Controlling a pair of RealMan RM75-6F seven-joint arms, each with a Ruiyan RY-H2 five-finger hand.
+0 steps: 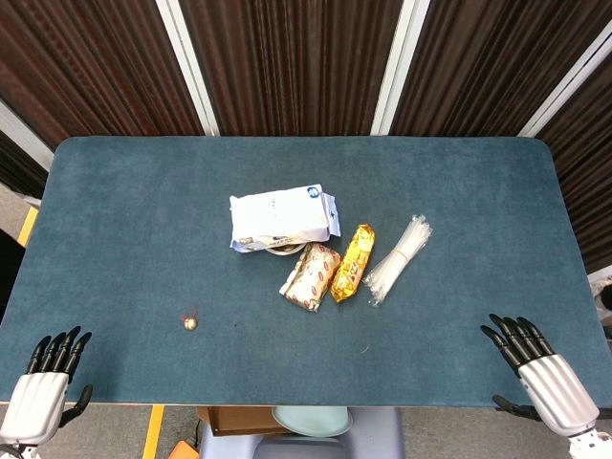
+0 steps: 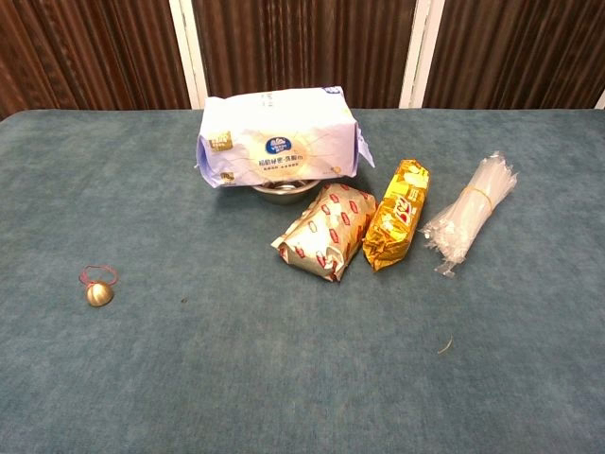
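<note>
Both hands idle at the near edge of the blue felt desk (image 1: 124, 210): left hand (image 1: 43, 382) and right hand (image 1: 535, 368), fingers spread, holding nothing. Mid-desk, the white soft plastic pack (image 2: 277, 137) looks light and squashy, best gripped across its width. The small brass bell (image 2: 98, 294), nearest the left hand, looks hard and slippery.

Matt cloth table (image 2: 529, 378), glossy foil snack packs (image 2: 326, 230), metal bell (image 2: 98, 294).
</note>
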